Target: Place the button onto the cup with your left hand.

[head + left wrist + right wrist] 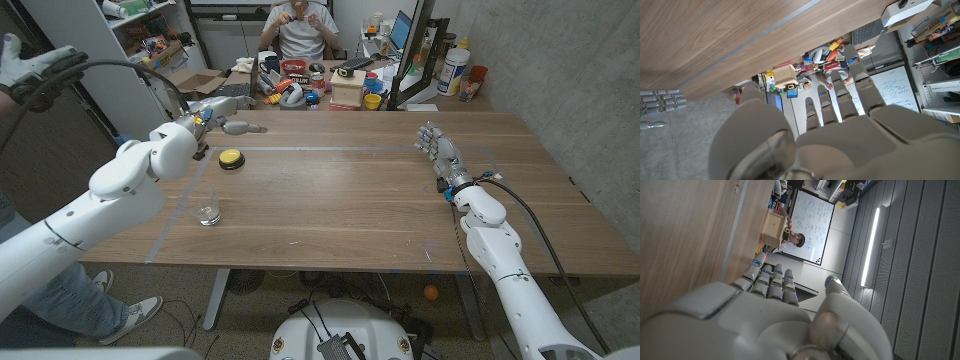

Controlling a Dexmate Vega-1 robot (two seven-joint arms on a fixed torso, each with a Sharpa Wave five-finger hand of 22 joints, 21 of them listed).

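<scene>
Task not yet begun in effect: the button [231,158], yellow on a black base, is seen lying on the worktop [350,200], untouched. The cup [209,213], a small clear glass, is stood upright nearer the front edge, apart from the button, with nothing on it

The left hand [225,122] is held above the worktop just beyond the button, fingers extended and apart, nothing gripped; this is confirmed in the left wrist view [840,125]. The right hand [440,155] is kept well apart at the far side, fingers straight, holding nothing

Remaining, as judged: the button to be grasped, carried over and set on the cup's rim
</scene>
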